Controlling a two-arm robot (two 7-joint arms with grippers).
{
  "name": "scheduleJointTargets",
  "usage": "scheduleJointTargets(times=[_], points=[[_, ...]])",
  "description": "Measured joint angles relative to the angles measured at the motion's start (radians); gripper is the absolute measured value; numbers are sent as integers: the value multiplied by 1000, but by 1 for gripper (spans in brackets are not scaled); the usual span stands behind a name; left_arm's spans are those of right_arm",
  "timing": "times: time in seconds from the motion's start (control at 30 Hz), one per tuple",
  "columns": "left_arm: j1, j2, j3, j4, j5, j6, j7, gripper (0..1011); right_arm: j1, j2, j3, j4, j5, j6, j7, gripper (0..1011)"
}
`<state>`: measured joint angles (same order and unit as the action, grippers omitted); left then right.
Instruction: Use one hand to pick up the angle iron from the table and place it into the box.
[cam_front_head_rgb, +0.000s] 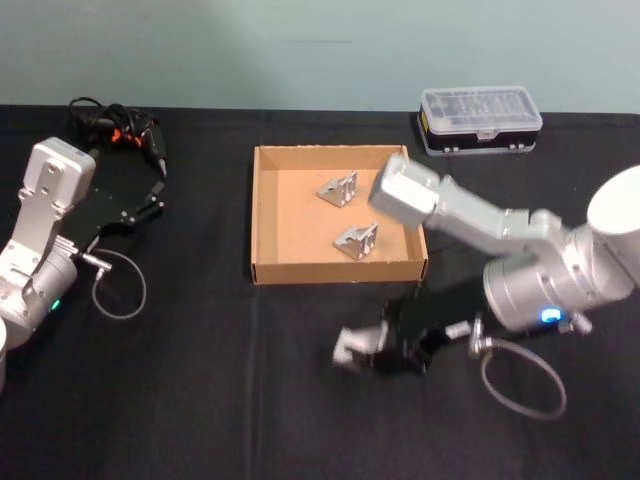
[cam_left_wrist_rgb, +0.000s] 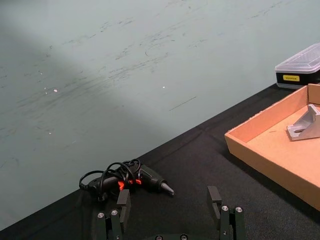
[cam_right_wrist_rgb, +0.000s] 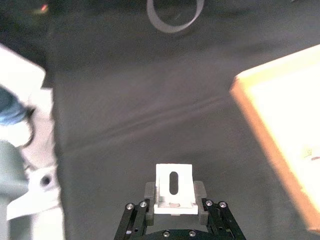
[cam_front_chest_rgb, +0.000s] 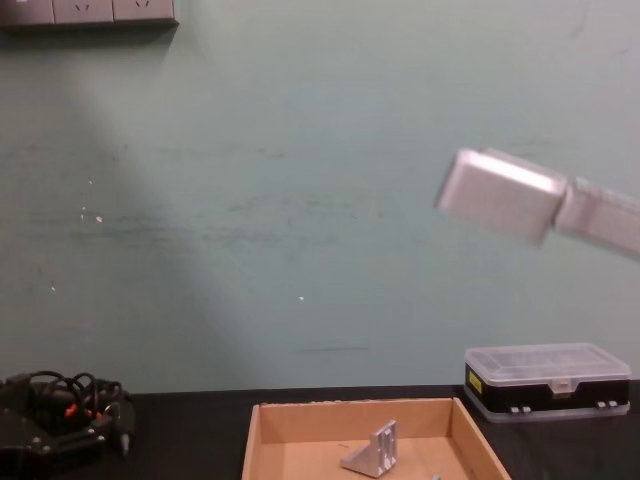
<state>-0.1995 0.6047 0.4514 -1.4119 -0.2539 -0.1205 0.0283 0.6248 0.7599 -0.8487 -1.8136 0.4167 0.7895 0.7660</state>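
A workshop or lab is suggested by a black-draped table (cam_front_head_rgb: 200, 400), a corded power tool (cam_left_wrist_rgb: 145, 178), a plastic parts case (cam_front_head_rgb: 480, 118) and wall sockets (cam_front_chest_rgb: 85, 11).

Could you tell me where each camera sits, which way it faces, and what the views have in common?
Head view: high, looking down at the table; both arms show, the right end effector holding an angle iron before the box.
Chest view: low, facing the wall across the box; a silver right-arm link crosses above.
Left wrist view: low over the table, past the open left end effector toward a corded tool.
Right wrist view: looks down over the gripped angle iron.
Shared: the box in all; the plastic case in three.
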Motion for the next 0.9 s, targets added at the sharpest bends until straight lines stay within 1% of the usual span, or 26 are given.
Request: scheduleJointTargets(times=[0.1,0.13,0.17,0.2,0.23,0.27,0.3,0.33,0.37,0.4,0.47,0.5,0.57,0.6,0.67,0.7,0.73,0.77,0.8,0.87,0.9], points=[[0,0,0,0,0,0,0,1000,9,-19,32,21,15,-17,-37,474],[0,0,0,0,0,0,0,1000,13,-31,46,34,18,-27,-58,474],[0,0,0,0,0,0,0,1000,13,-31,46,34,18,-27,-58,474],[0,0,0,0,0,0,0,1000,19,-47,59,51,20,-39,-81,473],[0,0,0,0,0,0,0,1000,22,-55,64,59,21,-45,-91,474],[0,0,0,0,0,0,0,1000,29,-73,73,78,20,-59,-109,474],[0,0,0,0,0,0,0,1000,32,-81,76,87,19,-64,-116,473],[0,0,0,0,0,0,0,1000,41,-103,81,112,15,-78,-132,473],[0,0,0,0,0,0,0,1000,45,-114,83,124,13,-85,-140,474],[0,0,0,0,0,0,0,1000,45,-114,83,124,13,-85,-140,473],[0,0,0,0,0,0,0,1000,66,-158,89,180,0,-113,-162,474],[0,0,0,0,0,0,0,1000,66,-158,89,180,0,-113,-162,473],[0,0,0,0,0,0,0,1000,89,-206,89,248,-18,-143,-177,473],[0,0,0,0,0,0,0,1000,89,-206,89,248,-18,-143,-177,474],[0,0,0,0,0,0,0,1000,115,-259,83,330,-36,-176,-184,473],[0,0,0,0,0,0,0,1000,120,-271,81,350,-41,-183,-185,473],[0,0,0,0,0,0,0,1000,132,-296,77,393,-50,-198,-187,473],[0,0,0,0,0,0,0,1000,138,-310,74,416,-56,-207,-188,474],[0,0,0,0,0,0,0,1000,138,-310,74,416,-56,-207,-188,474],[0,0,0,0,0,0,0,1000,165,-364,61,515,-73,-238,-185,473],[0,0,0,0,0,0,0,1000,165,-364,61,515,-73,-238,-185,473]])
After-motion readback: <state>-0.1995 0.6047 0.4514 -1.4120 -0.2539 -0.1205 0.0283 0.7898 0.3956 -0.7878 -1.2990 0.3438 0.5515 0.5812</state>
